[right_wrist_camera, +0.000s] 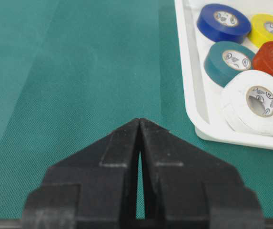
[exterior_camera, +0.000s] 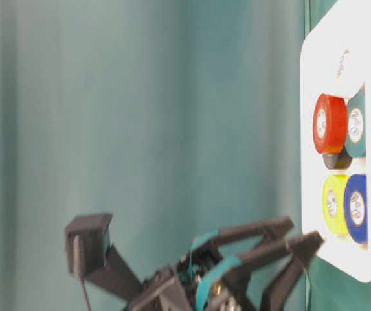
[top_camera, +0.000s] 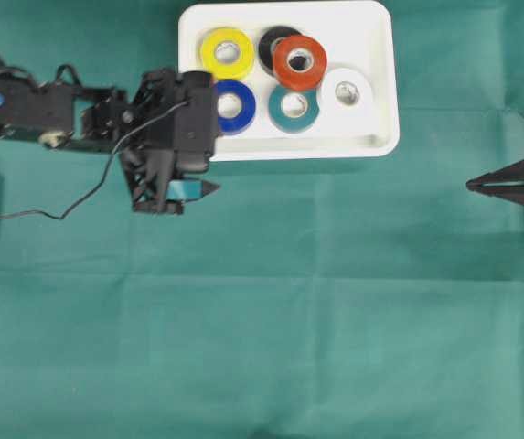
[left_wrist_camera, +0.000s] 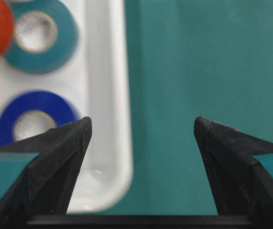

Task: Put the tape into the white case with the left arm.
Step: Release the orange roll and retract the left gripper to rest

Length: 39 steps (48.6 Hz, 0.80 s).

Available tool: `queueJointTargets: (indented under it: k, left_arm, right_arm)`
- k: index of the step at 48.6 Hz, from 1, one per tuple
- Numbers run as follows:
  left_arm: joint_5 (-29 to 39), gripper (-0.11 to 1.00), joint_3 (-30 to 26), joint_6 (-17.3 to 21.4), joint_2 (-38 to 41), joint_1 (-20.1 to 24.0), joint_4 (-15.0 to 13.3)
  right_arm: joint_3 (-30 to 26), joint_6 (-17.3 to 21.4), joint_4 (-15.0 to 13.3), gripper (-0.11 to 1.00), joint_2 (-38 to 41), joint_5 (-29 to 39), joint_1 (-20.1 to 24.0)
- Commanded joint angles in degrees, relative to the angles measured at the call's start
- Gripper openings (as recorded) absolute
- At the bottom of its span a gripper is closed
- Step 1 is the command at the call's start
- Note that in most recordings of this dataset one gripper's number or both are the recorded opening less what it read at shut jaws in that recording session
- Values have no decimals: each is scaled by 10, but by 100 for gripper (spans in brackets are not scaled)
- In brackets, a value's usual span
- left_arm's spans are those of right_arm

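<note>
The left gripper stands with its pointed black fingers wide apart and nothing between them, hanging over the green cloth at the near-left corner of the white case; the wrist view shows one fingertip over the case's rim and the other over bare cloth. As I judge it, the main hazard is that corner: a careless swing or drop of the arm could catch the raised rim and shove or tip the light plastic case, and the rolls inside would slide. No roll of tape can be seen on the counter outside the case, so the task looks finished or close to it. The cloth is a matte woven green, faintly creased. The case is smooth, glossy white plastic, shallow, with rounded corners. Inside lie six tape rolls, flat rings with pale cardboard cores: blue, teal, white, yellow, and red propped on a black one; that red roll could slip off if the case is bumped. Far to the right, the right gripper rests with its fingers pressed together, well apart from everything
</note>
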Motion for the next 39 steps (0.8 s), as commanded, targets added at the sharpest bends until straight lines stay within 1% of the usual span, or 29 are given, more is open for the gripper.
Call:
queueJointTargets:
  k: [1,10,13,28,39]
  left_arm:
    - [-4,99,8,-17,-28,-12,-2]
    - [-4,99,47,-63,-62,-28,-2]
    - [-5,99,60,-72,-70,-32,-2]
    - [-43,99,120,-75,-108,-35,-2]
    - [-50,99,159,-76,-168,-46,-2]
  right_arm:
    - [-6,-1,-1,-9,4,-6,-1]
    - [-7,-1,-1,-9,4,-6,-1]
    - [-6,-1,-1,-9,4,-6,-1]
    - [-6,0,-1,-9,4,-6,-1]
    - [-7,0,-1,-9,4,-6,-1]
